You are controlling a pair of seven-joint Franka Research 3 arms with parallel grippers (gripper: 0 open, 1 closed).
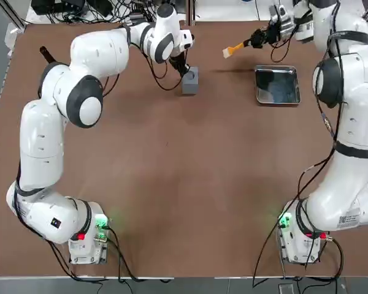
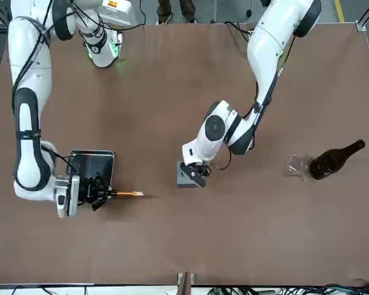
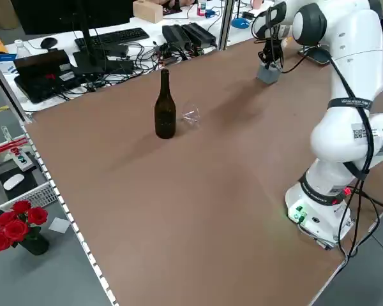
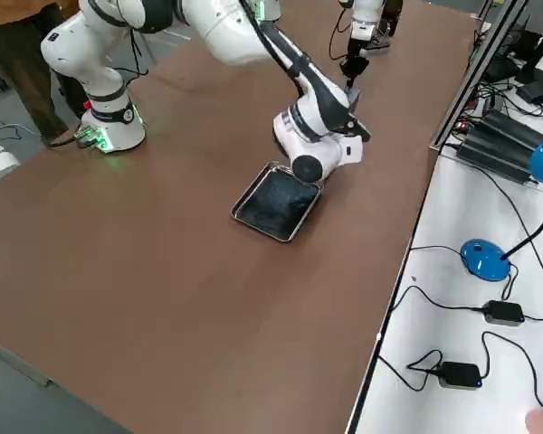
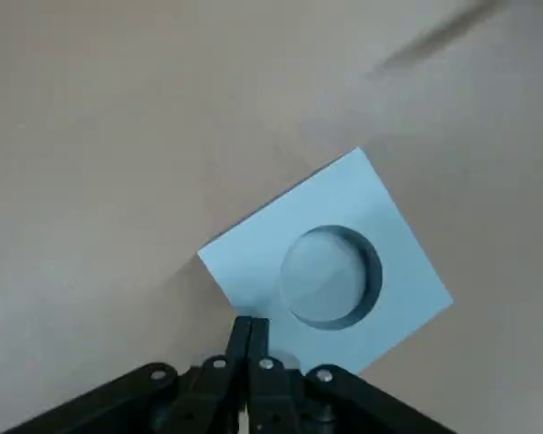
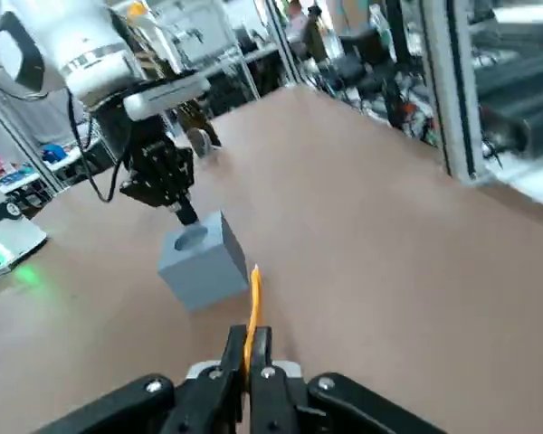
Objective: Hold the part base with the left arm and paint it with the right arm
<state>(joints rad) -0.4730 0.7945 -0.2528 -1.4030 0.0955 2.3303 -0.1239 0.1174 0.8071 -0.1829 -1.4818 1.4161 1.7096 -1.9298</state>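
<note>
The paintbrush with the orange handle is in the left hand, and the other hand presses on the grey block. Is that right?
Not quite. The paintbrush is in the right hand, not the left, as the top view shows. The rest holds: the other hand, the left hand, is shut and presses its fingertips on the grey block near its round hole.

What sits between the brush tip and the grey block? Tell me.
Nothing: in the top view only bare table separates the brush in the right gripper from the block.

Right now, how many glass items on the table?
2. A dark bottle stands upright on the robot's left side of the table, and a clear glass lies right beside it. The top view shows only the bottle's neck.
</note>
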